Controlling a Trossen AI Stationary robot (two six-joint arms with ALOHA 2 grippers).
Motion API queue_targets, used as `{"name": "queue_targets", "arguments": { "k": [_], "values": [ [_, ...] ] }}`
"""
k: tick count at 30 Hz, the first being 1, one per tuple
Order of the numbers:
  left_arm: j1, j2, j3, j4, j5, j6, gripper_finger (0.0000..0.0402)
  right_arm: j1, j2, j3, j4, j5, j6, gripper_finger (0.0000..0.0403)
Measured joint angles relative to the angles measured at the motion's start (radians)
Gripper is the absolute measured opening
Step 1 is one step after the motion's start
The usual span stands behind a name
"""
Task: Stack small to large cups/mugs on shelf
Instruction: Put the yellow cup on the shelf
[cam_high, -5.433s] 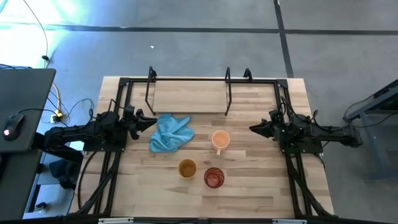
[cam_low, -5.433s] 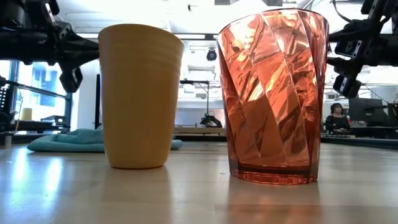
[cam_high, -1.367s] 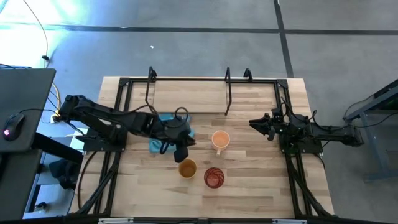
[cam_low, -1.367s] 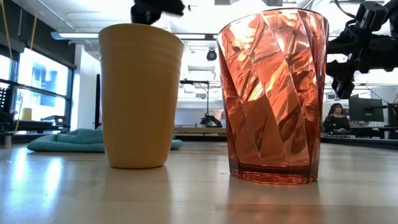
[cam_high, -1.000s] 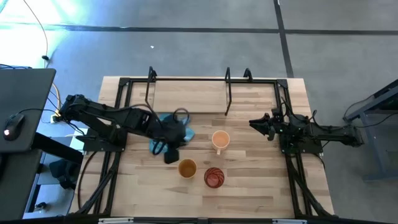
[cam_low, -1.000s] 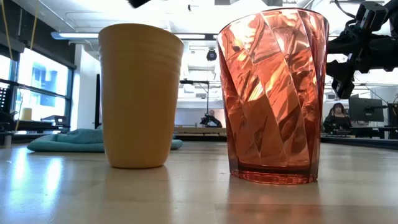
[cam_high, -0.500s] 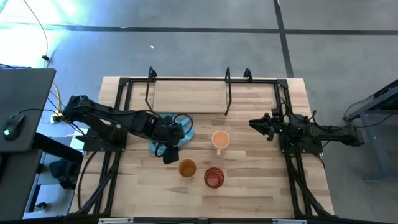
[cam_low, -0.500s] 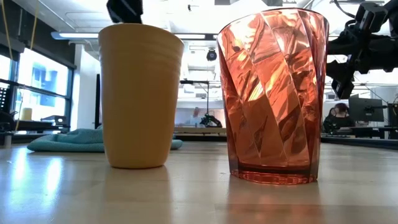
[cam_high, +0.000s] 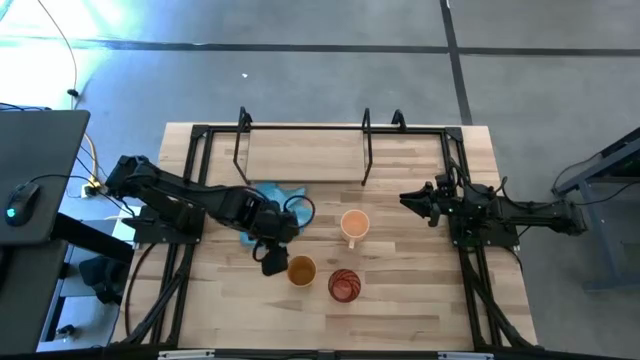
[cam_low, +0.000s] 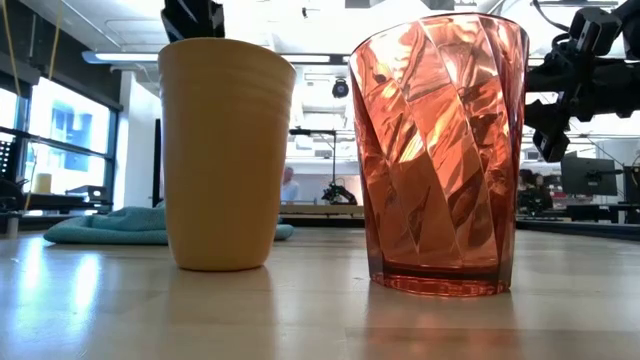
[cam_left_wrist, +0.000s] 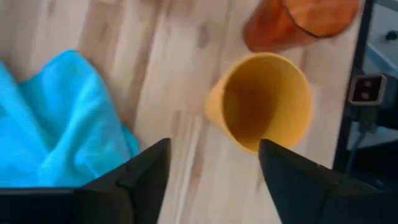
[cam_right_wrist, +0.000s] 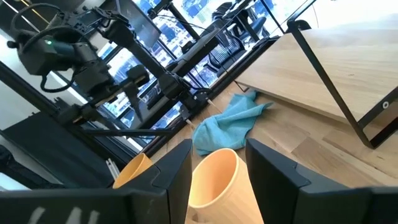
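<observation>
Since half a second ago the left pincer (cam_high: 270, 263) has slid from the blue cloth (cam_high: 262, 200) toward the front edge of the table (cam_high: 400, 300); it hangs just left of the mustard-yellow cup (cam_high: 301, 270), fingers spread wide, gripping nothing. Left wrist view: cup mouth (cam_left_wrist: 264, 109) sits beyond the right-hand finger's tip. Red ribbed cup (cam_high: 344, 286) stands just right of the yellow one, nearer the front edge, apart from it. Light orange mug (cam_high: 354, 225) stands mid-table, behind both. Shelf (cam_high: 305, 140), a wooden board with black metal frames at its ends, runs along the back edge, nothing on it. Right pincer (cam_high: 408, 201) waits near the right edge, fingers parted, empty, pointing at the mug.
</observation>
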Motion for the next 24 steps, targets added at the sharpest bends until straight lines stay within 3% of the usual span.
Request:
{"name": "queue_targets", "arguments": {
  "k": [4, 9, 15, 24],
  "values": [
    [-0.03, 0.0, 0.002, 0.03, 0.004, 0.019, 0.0184, 0.0, 0.0, 0.0, 0.0, 0.0, -0.008, 0.014],
    [-0.051, 0.0, 0.002, 0.057, -0.076, 0.018, 0.0169, 0.0, 0.0, 0.0, 0.0, -0.001, -0.015, 0.014],
    [-0.047, 0.015, 0.004, 0.082, -0.123, 0.018, 0.0186, 0.0, 0.0, 0.0, 0.0, -0.001, -0.015, 0.014],
    [-0.049, 0.112, 0.003, 0.112, -0.087, -0.012, 0.0217, 0.001, 0.007, 0.0, -0.002, -0.021, -0.014, 0.014]
  ]
}}
